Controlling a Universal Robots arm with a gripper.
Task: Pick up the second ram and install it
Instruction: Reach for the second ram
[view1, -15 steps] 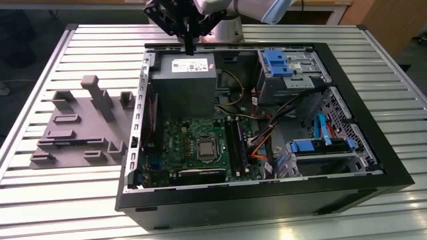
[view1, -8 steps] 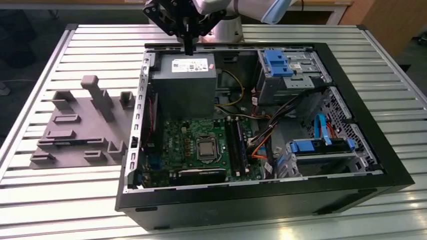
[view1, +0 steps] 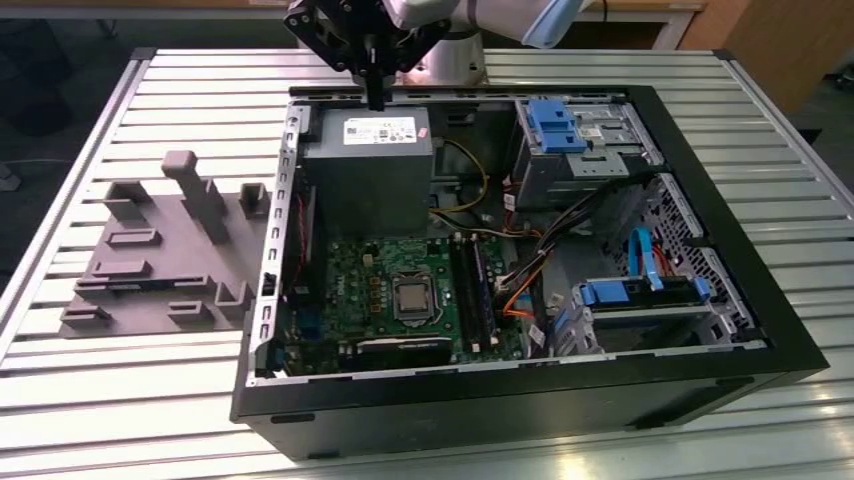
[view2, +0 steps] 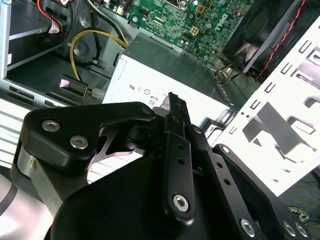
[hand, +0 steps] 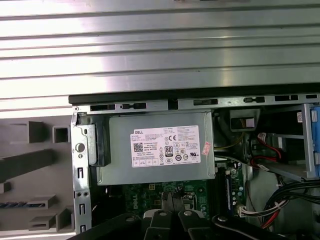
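Observation:
My gripper (view1: 378, 100) hangs over the back edge of the open computer case, just above the grey power supply (view1: 367, 160). Its fingers are shut with nothing between them, as both wrist views show: gripper (view2: 173, 100), gripper (hand: 172, 199). A thin dark blue strip that looks like the second ram (hand: 15, 204) lies in a slot of the grey fixture tray (view1: 147, 270), outside the case on the exterior view's left and well away from the gripper. The long black memory slots (view1: 474, 290) run along the green motherboard (view1: 387, 290) inside the case.
The case's black walls (view1: 534, 400) rise around the motherboard. Blue drive bays (view1: 567, 125) and bundles of cables (view1: 561, 230) fill the exterior view's right half of the case. The fixture tray has a tall post (view1: 200, 195). Ribbed metal tabletop (view1: 134, 400) surrounds everything.

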